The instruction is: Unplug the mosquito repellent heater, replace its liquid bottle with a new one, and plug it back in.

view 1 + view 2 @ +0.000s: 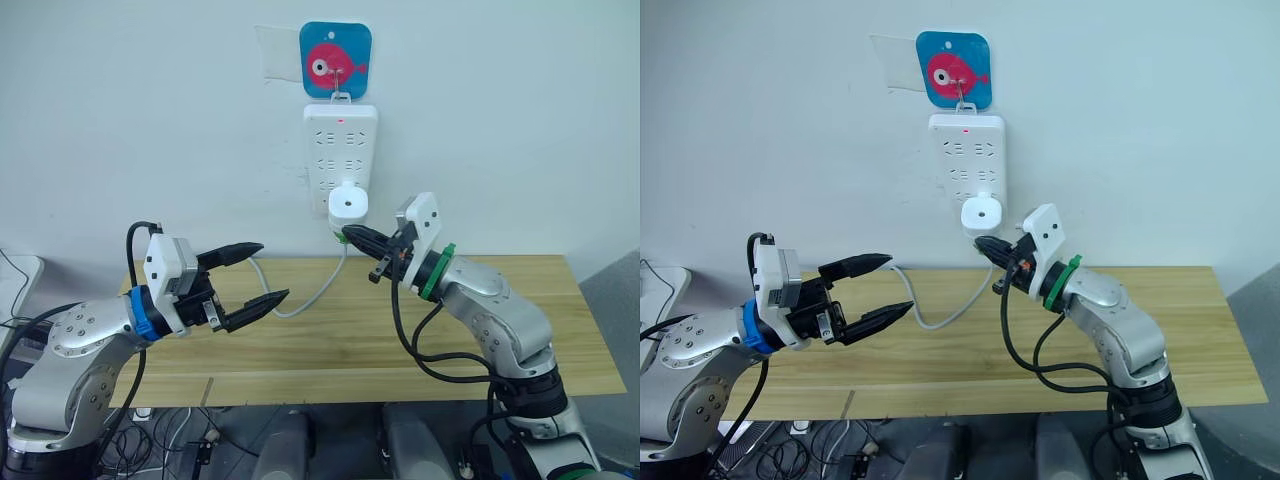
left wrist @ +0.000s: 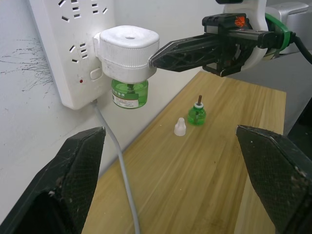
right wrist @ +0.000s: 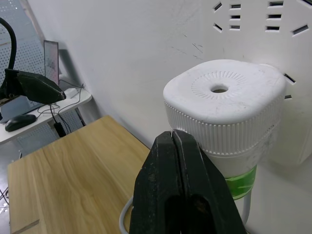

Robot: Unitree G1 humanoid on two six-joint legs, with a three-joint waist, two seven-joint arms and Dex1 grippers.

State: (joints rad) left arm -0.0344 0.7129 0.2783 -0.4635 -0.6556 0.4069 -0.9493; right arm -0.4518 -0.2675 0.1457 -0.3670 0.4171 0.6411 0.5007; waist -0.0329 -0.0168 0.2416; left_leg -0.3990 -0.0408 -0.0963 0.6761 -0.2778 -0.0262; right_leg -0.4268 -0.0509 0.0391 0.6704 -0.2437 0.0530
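The white mosquito repellent heater (image 1: 347, 203) sits plugged into the lowest socket of the wall power strip (image 1: 339, 145). A green liquid bottle (image 2: 129, 92) is screwed in under it. A second small green bottle (image 2: 197, 114) with a brown wick stands on the table by the wall, with a white cap (image 2: 180, 127) beside it. My right gripper (image 1: 349, 235) is shut with nothing in it. Its tips sit right at the heater's lower ribbed side (image 3: 234, 141); contact cannot be told. My left gripper (image 1: 268, 271) hangs open over the table, well left of the heater.
The strip hangs from a hook on a blue fish plate (image 1: 335, 59). Its grey cable (image 1: 301, 301) loops down onto the wooden table (image 1: 330, 350). A side desk with a mouse (image 3: 18, 122) and monitor stands off to the left.
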